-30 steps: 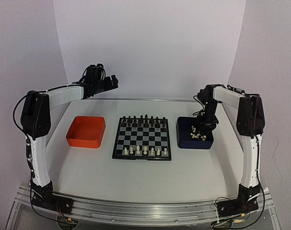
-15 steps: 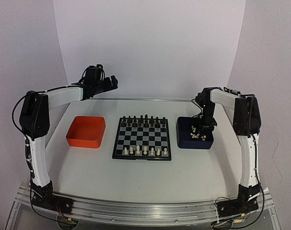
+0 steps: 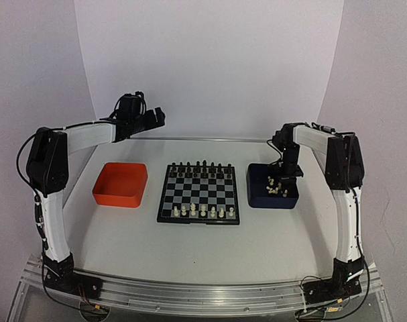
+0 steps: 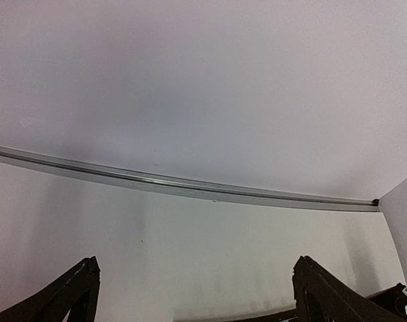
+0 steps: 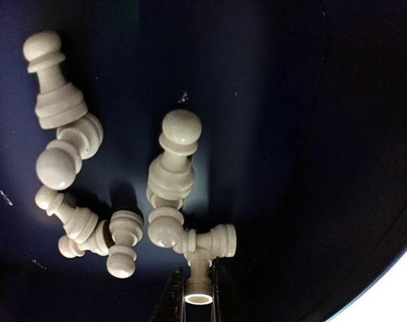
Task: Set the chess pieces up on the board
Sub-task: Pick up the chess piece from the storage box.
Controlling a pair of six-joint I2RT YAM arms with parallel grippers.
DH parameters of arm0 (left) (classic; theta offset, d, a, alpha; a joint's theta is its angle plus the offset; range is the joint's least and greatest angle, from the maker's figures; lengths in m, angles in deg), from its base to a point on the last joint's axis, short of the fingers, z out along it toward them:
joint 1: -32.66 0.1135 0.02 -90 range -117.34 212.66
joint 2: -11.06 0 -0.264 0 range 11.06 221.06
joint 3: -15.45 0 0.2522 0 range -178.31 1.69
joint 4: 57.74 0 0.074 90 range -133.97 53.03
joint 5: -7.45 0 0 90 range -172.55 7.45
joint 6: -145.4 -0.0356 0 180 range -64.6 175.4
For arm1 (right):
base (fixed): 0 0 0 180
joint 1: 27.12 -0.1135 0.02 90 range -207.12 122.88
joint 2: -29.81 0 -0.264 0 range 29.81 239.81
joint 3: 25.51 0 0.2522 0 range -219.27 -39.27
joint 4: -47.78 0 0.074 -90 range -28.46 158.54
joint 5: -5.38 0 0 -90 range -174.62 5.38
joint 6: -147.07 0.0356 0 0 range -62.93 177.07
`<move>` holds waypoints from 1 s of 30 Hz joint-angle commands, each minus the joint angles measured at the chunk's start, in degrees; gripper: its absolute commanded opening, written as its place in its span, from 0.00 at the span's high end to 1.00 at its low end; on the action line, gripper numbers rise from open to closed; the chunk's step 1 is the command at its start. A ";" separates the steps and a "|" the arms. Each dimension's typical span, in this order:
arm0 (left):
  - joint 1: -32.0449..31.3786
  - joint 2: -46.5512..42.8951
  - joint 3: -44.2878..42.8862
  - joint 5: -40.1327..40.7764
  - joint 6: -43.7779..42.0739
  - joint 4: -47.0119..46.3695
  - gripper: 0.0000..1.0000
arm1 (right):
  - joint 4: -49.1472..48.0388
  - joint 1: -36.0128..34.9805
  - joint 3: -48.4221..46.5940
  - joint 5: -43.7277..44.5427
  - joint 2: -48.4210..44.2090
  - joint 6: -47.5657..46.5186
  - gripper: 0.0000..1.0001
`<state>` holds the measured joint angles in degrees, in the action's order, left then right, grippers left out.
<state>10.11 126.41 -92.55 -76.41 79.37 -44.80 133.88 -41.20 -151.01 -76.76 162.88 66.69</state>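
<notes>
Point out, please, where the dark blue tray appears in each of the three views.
Top external: the dark blue tray sits at right, beside the board.
Left wrist: not in it.
Right wrist: its dark floor fills the frame.
Shared landmark: the heap of cream chess pieces lying in it, one pinched in the right tool.

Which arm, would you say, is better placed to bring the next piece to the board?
Right: the right gripper pinches a cream piece in the blue tray; the left gripper hovers open, far away.
</notes>
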 commanded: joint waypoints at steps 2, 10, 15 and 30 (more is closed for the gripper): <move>0.31 -5.30 1.18 -0.62 0.17 -2.76 0.00 | 1.43 -0.42 -0.36 2.03 -1.15 0.00 1.00; 0.31 -7.62 4.02 -1.20 0.88 -3.67 0.00 | 1.39 -0.53 -0.80 -0.68 -6.46 1.08 1.00; 0.31 -9.86 6.38 -1.93 1.85 -3.25 0.00 | 1.04 -1.03 -0.30 -1.96 -10.26 1.11 1.00; 0.22 -21.54 18.05 -4.93 5.77 0.41 0.00 | 0.18 -7.87 0.37 -7.17 -19.48 2.07 1.00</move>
<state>10.11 110.88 -77.73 -80.79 83.37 -45.52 133.63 -45.07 -148.38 -81.77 146.75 67.66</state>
